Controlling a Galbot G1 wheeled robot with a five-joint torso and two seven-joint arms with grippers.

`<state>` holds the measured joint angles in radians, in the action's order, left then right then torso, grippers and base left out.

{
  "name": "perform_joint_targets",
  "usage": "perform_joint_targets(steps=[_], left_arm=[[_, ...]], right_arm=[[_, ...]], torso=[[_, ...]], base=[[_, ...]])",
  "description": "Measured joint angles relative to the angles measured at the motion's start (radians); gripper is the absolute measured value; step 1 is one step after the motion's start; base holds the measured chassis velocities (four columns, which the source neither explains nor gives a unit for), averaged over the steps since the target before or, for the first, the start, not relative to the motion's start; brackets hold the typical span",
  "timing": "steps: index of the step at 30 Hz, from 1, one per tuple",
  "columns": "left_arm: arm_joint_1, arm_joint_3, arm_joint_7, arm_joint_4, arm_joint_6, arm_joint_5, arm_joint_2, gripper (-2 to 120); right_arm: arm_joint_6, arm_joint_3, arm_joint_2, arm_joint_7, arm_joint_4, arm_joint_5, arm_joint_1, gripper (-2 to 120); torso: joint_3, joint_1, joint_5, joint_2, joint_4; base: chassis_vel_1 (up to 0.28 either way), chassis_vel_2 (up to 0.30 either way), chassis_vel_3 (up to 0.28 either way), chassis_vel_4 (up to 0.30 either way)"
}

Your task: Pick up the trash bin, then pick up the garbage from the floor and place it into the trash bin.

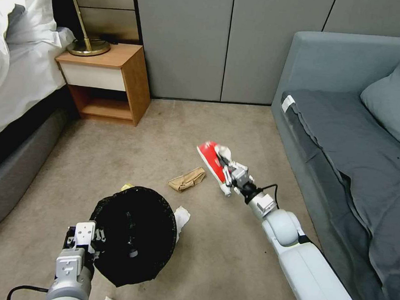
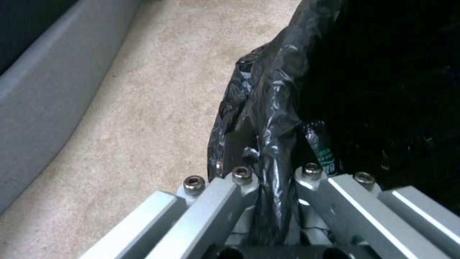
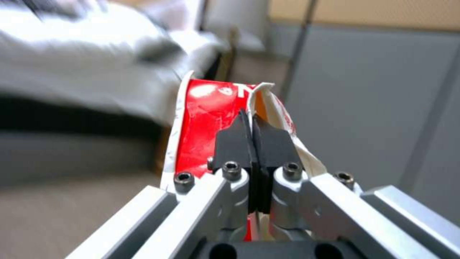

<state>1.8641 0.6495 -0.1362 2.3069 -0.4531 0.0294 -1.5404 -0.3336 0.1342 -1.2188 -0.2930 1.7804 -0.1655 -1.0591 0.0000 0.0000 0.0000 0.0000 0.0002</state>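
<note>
Bin (image 1: 132,236): black-lined, mouth facing up toward the head camera, carried at the robot's left. Landmark for all entries below.

Left gripper (image 1: 97,239): at the bin's left rim, fingers pinched together on the liner (image 2: 268,118) fold and the rim beneath it.

Right gripper (image 1: 226,168): up and to the right of the bin, well apart from it. Pads (image 3: 235,144) pressed flat together on the packet (image 1: 212,159).

Packet: red and white, off the carpet (image 1: 174,130); long axis runs away from the gripper, slanting toward the far wall.

Deciding relation: the bin's mouth lies to the left of and nearer the robot than the packet, so the right arm likely has to carry across toward the left one.

Bag (image 1: 187,179): brown, crumpled, on the carpet between bin and packet, just beyond the bin.

Tissue (image 1: 182,217): white, at the bin's right edge, on the floor.
</note>
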Motion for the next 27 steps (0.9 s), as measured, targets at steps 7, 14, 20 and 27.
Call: perform_joint_targets(steps=[7,14,20,27], left_arm=[[-0.006,-0.005,0.001,-0.004,-0.002,0.0,0.004,1],[-0.013,-0.012,0.001,-0.01,-0.003,0.0,0.003,1],[-0.023,-0.019,0.001,-0.013,-0.004,0.003,-0.003,1],[-0.029,-0.022,0.001,-0.017,-0.006,0.003,-0.003,1]], right_arm=[[0.012,-0.178,0.153,-0.029,0.129,-0.116,-0.029,0],[0.011,-0.366,0.24,-0.046,0.115,-0.08,0.01,0],[-0.002,-0.438,0.235,-0.058,0.052,-0.023,0.02,0],[-0.005,-0.469,0.227,-0.059,0.018,0.005,0.019,0]], torso=[[0.0,0.0,0.0,0.0,-0.0003],[0.0,0.0,0.0,0.0,-0.0001],[0.0,0.0,-0.0001,0.0,-0.0001],[0.0,0.0,-0.0001,0.0,-0.0002]], base=[[0.0,0.0,0.0,0.0],[0.0,0.0,0.0,0.0],[0.0,0.0,0.0,0.0],[0.0,0.0,0.0,0.0]])
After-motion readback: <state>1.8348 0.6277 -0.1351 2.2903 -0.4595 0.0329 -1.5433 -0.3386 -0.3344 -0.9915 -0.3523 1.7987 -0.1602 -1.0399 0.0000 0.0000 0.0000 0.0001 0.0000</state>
